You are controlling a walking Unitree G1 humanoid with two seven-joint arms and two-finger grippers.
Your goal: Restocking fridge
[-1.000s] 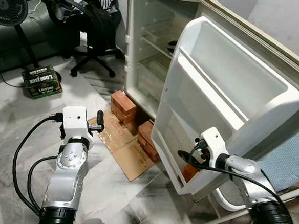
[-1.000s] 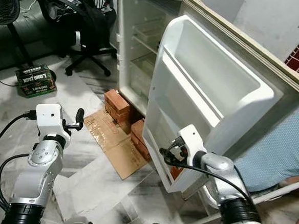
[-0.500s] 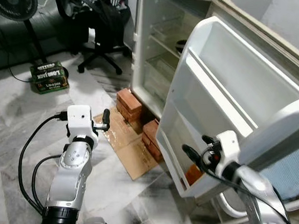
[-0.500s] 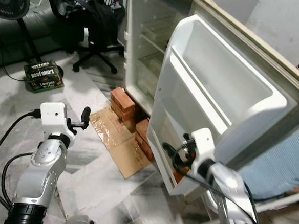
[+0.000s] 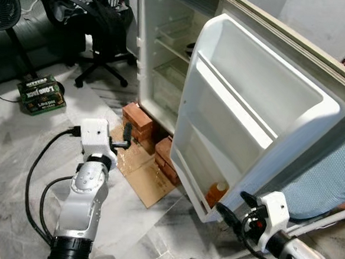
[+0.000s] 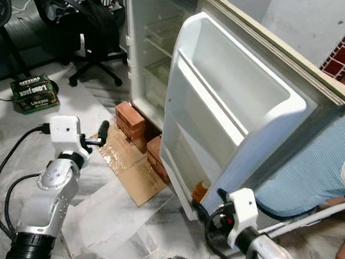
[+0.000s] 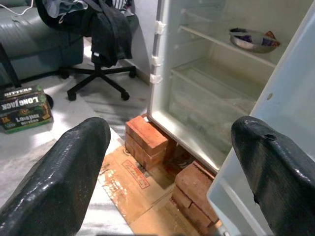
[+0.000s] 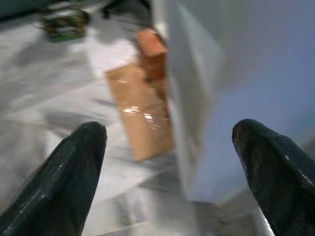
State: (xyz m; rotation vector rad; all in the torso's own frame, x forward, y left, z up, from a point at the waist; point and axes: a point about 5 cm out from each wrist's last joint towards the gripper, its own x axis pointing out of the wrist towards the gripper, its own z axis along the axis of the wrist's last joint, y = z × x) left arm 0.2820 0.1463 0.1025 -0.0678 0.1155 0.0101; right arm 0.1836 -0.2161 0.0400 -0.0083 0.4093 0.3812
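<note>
While the right gripper [image 5: 233, 215], fingers spread and empty, hangs just below the white fridge door's [image 5: 263, 106] bottom corner, any swing risks knocking that door and toppling the small orange bottle [image 5: 216, 193] on its lowest shelf. Left gripper [image 5: 126, 139] is likewise apart, near the red bricks [image 5: 139, 121]. Right wrist view is blurred; the bottle's label is unreadable.

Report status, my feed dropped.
Both grippers empty, jaws open: left, right. Bottle in bottom door shelf. Fridge open.
</note>
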